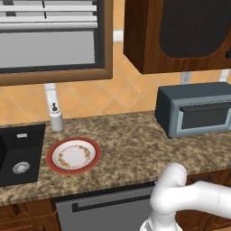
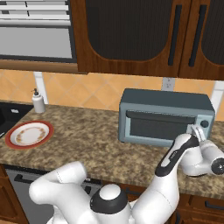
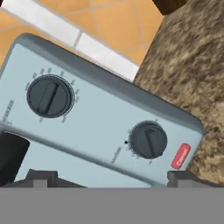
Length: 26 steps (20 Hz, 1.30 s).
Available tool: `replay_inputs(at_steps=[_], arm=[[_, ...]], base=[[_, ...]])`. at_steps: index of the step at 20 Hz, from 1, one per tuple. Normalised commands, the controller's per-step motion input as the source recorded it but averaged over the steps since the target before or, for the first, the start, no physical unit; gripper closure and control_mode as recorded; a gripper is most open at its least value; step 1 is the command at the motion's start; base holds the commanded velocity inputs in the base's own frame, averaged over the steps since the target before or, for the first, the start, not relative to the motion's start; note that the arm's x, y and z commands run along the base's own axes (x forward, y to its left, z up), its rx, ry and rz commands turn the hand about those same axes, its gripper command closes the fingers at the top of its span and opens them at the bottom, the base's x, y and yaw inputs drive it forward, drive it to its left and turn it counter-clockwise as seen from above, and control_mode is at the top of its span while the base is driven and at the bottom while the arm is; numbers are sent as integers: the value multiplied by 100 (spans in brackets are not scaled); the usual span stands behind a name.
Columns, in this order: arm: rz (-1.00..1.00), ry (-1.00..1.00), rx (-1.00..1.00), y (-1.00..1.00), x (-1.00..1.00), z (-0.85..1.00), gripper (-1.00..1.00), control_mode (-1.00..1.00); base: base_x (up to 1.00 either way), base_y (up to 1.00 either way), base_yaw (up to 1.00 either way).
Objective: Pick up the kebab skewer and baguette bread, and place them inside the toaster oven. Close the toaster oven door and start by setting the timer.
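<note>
Oven (image 2: 166, 117) sat on counter (image 2: 87, 131) at right, door (image 2: 158, 127) shut. Gripper (image 3: 109, 177) hovered close before oven's control panel, jaws wide apart, holding nothing; fingertips (image 3: 41, 178) cut off at frame bottom. Two knobs (image 3: 49, 96) faced camera; dial markings too small to read. Plate (image 1: 73, 155) lay empty beside sink (image 1: 20, 153).

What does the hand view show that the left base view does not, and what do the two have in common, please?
Hand view alone: two dark dials, the upper dial and the lower dial, a red Cancel button, and the open gripper facing the control panel. Left base view alone: the red-rimmed plate, black sink, soap dispenser and the closed toaster oven door. Shared: the toaster oven, the granite counter and the orange tiled wall.
</note>
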Motion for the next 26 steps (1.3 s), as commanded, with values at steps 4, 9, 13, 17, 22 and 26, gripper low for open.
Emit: replay_inputs(at_steps=[4, 9, 13, 17, 22, 26], arm=[[-6, 0, 2, -51, 3, -14, -100, -100], [-4, 0, 4, -15, 2, -16, -100, -100], [-4, 0, 6, 0, 0, -12, -100, -100], [-6, 0, 5, 0, 0, -5, -100, -100], [-8, 0, 3, 0, 2, 0, -100, -100], [-7, 0, 2, 6, 2, 0, -100, -100]], base=[[0, 0, 0], [0, 0, 0], [0, 0, 0], [0, 0, 0], [0, 0, 0], [0, 0, 0]])
